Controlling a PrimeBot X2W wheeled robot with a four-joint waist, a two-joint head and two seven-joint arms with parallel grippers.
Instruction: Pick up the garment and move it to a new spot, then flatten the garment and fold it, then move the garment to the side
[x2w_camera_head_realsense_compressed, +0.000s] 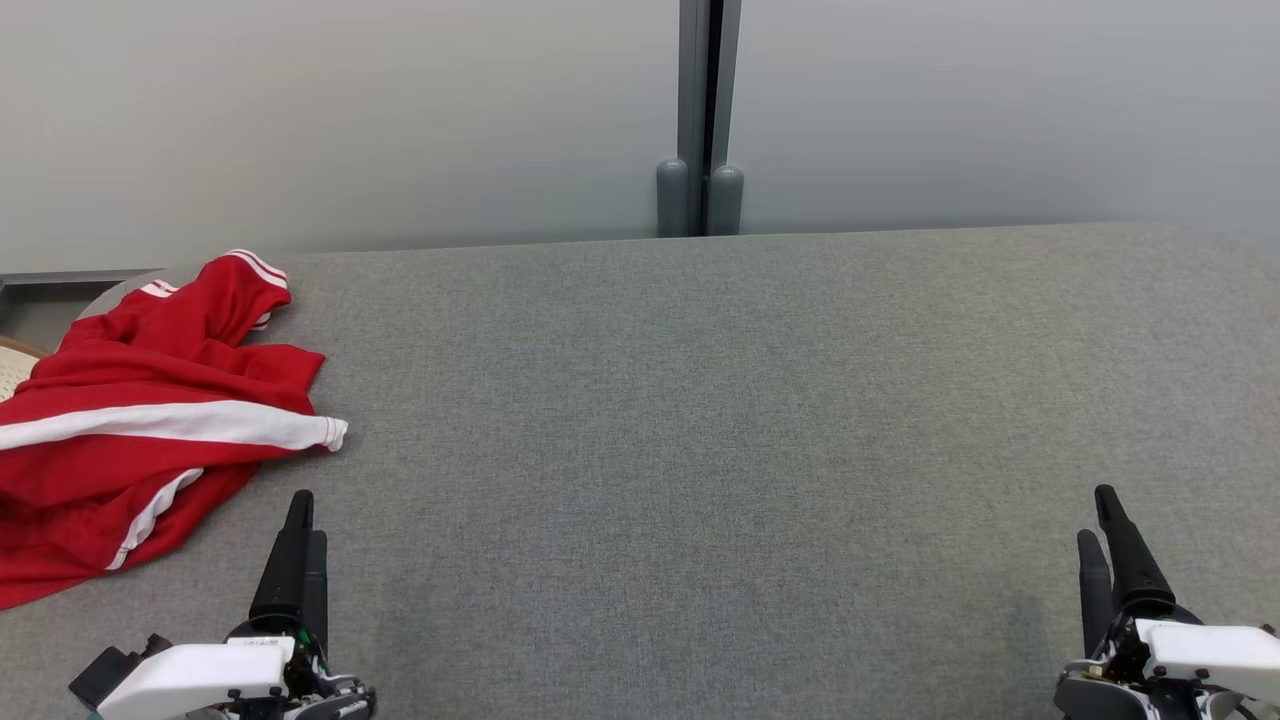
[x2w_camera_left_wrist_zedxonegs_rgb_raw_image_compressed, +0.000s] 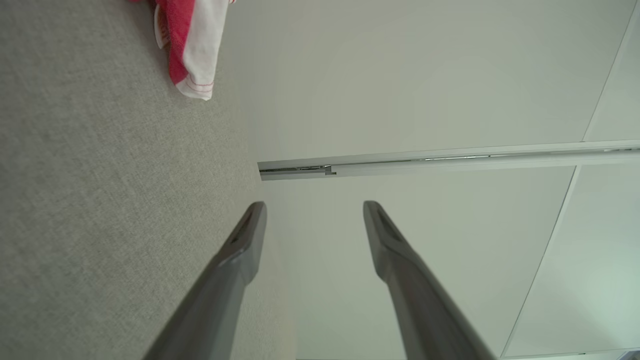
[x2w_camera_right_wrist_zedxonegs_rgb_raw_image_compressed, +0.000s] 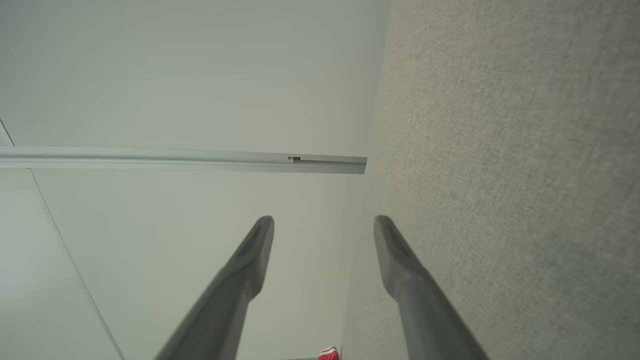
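Nearest us, the left gripper (x2w_camera_head_realsense_compressed: 305, 515) and right gripper (x2w_camera_head_realsense_compressed: 1095, 512) hover over the grey table (x2w_camera_head_realsense_compressed: 700, 420), fingers parted and empty. The red garment (x2w_camera_head_realsense_compressed: 130, 420) lies crumpled at the table's left edge, so we should pinch a thick fold and lift it clear.

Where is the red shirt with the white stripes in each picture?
Head view: the crumpled red fabric garment with white stripes lies at the left edge, on the grey felt table.
Left wrist view: its striped corner shows at the top left.
Right wrist view: a tiny red bit at the bottom edge.
Shared landmark: the grey wall rail, in all three.
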